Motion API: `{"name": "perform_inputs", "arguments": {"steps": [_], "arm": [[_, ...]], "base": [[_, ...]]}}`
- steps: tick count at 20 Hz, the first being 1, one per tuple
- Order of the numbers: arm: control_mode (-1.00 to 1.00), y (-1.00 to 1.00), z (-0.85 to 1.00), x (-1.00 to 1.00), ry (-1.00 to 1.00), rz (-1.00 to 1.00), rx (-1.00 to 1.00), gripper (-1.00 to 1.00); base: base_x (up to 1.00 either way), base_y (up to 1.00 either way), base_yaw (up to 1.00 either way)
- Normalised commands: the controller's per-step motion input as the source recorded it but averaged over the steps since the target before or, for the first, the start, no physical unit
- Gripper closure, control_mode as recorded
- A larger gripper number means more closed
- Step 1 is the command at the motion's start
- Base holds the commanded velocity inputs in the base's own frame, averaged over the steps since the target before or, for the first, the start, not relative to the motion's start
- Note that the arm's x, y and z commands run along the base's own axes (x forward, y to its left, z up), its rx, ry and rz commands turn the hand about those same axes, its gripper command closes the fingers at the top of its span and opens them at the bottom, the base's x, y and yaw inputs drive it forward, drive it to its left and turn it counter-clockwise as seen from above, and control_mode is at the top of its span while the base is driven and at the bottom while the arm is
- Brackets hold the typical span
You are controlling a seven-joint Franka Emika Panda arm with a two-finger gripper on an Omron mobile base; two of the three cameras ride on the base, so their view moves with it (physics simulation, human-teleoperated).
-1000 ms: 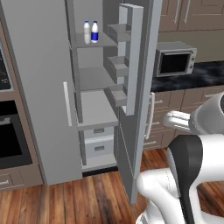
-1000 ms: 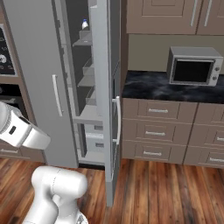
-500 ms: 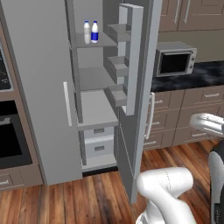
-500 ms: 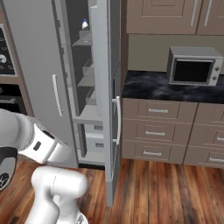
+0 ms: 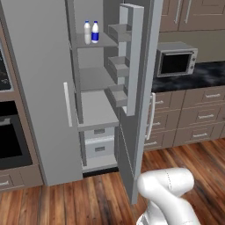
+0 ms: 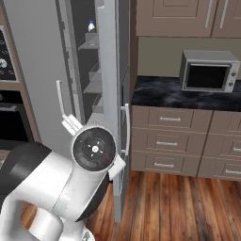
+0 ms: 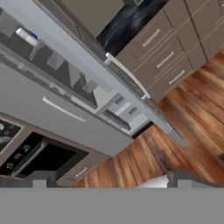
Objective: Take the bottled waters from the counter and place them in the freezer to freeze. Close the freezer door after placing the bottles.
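both bottled waters (image 5: 91, 32) stand upright side by side on the top shelf of the freezer (image 5: 94, 83), so placing looks done. the freezer door (image 5: 138, 88) stands wide open, its pale handle (image 5: 152, 116) on the counter (image 6: 179, 92) side. the gripper (image 7: 111, 180) shows two tips set apart with nothing between them, likely freed to push the door shut.

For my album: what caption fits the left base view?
Two bottles stand on the freezer's top shelf, the freezer door open beside a microwave on the counter.
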Motion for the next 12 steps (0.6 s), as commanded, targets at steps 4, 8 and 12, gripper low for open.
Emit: {"name": "perform_inputs", "arguments": {"steps": [4,8,12], "arm": [[-1.00,-0.53,0.00,0.65,-0.04,0.14,0.51,-1.00],[-1.00,-0.13,-0.12,1.00,-0.02,0.03,0.40,-1.00],[-1.00,0.00,-0.15,1.00,0.08,0.14,0.41,-1.00]], "base": [[0.00,0.00,0.00],[0.00,0.00,0.00],[0.00,0.00,0.00]]}}
